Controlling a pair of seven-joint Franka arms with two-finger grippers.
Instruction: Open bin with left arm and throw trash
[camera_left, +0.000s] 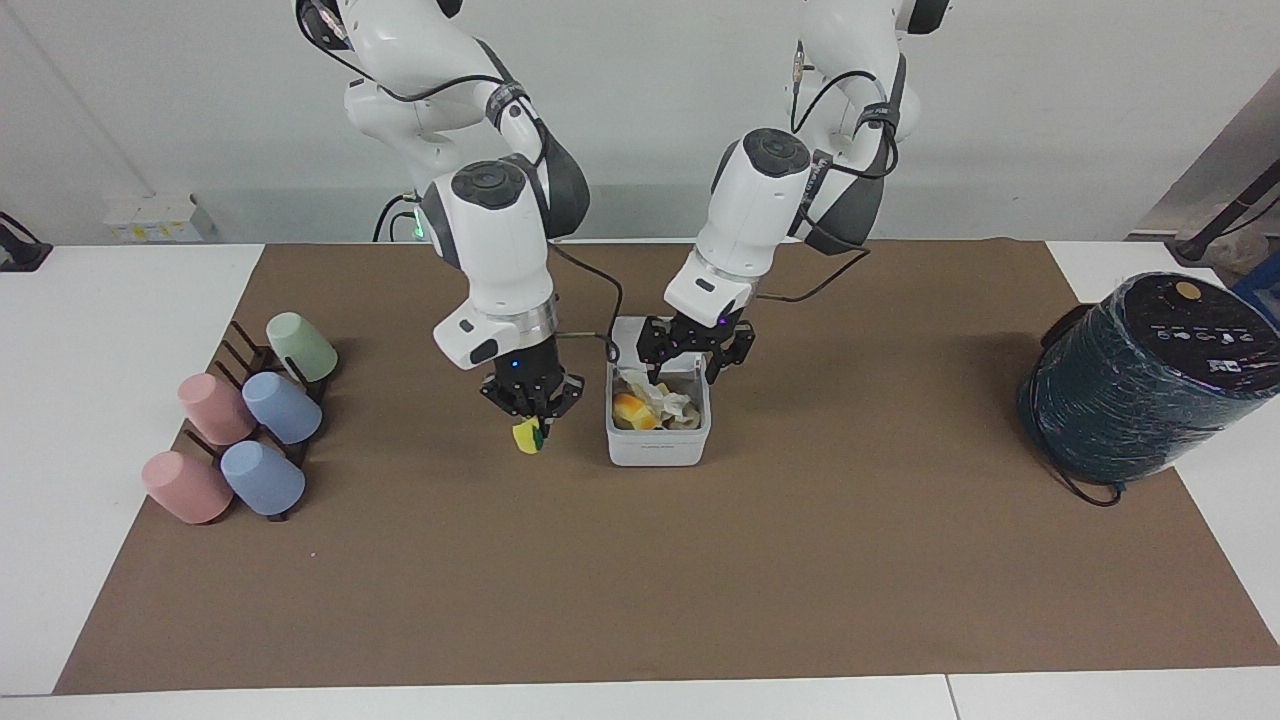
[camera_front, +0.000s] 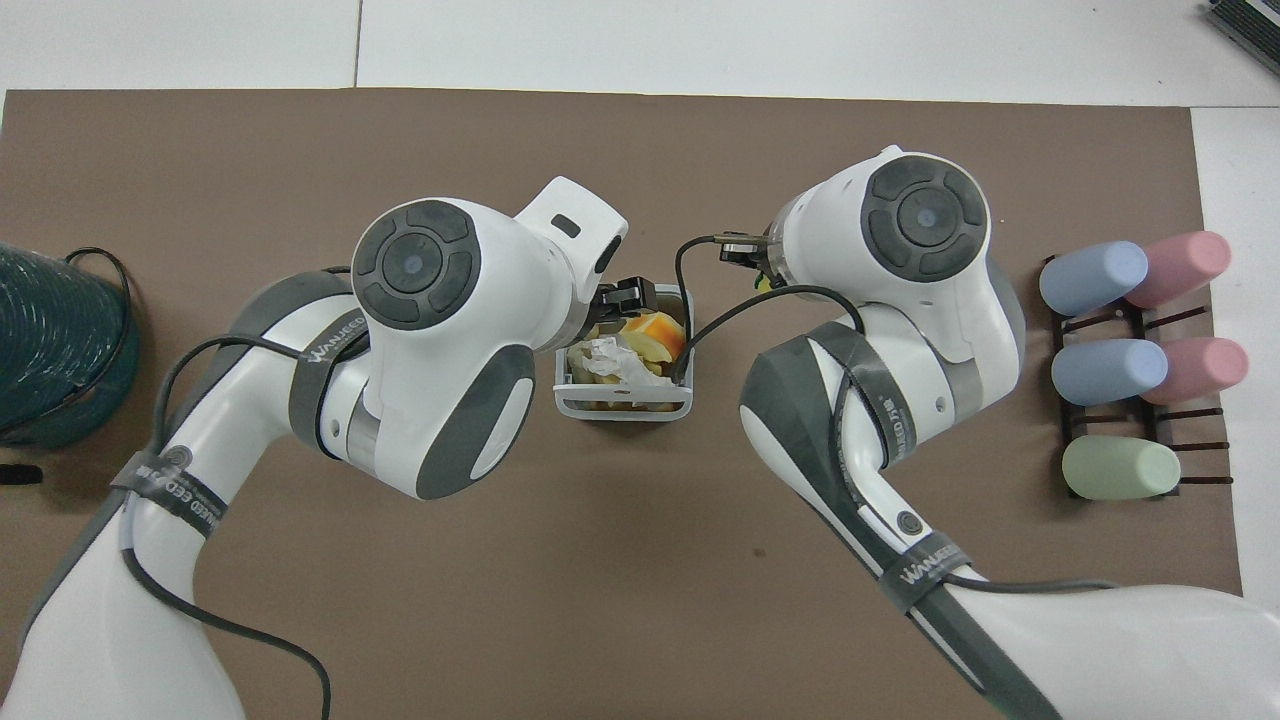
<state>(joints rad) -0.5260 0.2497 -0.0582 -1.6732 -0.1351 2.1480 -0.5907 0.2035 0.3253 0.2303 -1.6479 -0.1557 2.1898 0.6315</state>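
The left pincer (camera_left: 697, 362) hangs with fingers spread wide over the open bin (camera_left: 657, 447), which holds scraps mid-counter; the right pincer (camera_left: 532, 405), clamped on a yellow trash piece (camera_left: 526, 436), hovers just beside the bin.

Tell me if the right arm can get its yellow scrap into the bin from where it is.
Probably yes. The right gripper holds the yellow scrap in the air beside the bin, whose lid is up. The left gripper, open over the bin, may crowd it.
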